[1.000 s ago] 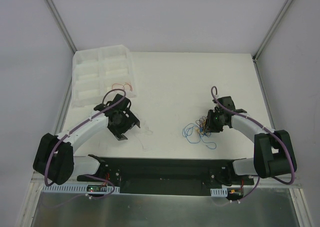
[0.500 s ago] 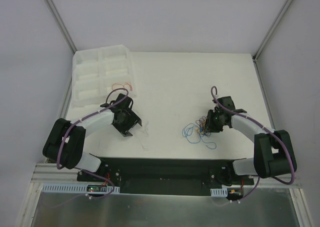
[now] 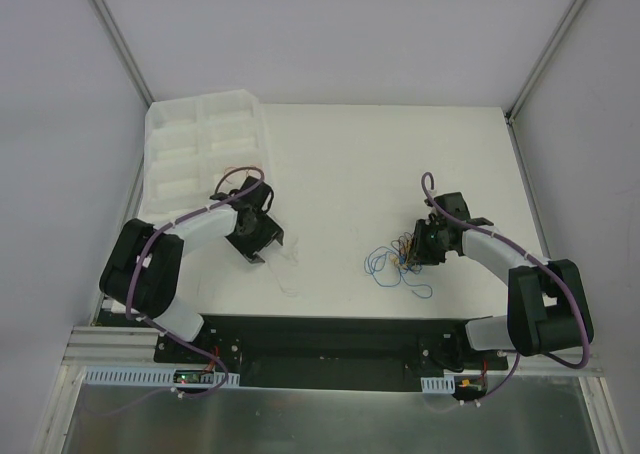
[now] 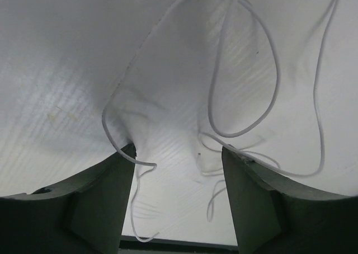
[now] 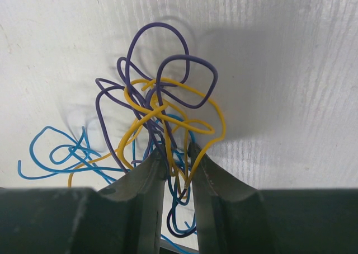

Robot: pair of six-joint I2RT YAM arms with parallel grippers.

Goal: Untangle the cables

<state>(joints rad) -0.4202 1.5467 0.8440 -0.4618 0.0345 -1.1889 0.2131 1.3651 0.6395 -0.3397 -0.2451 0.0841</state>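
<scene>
many thin cables (image 5: 162,106), yellow, purple and blue, sit in a knot on the right side of the table (image 3: 400,154), pinched in the narrow right claw (image 5: 177,156). they look light, soft and bendy, so i would grab one loose blue loop. the left claw (image 4: 179,164) hangs wide over white wires (image 4: 246,69). far left is a tray (image 3: 170,134).

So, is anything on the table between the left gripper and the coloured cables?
Nothing bulky shows. Only a thin white wire lies loose under the left gripper, whose jaws are open; the table from there to the cables, held in the right gripper, looks bare.
</scene>
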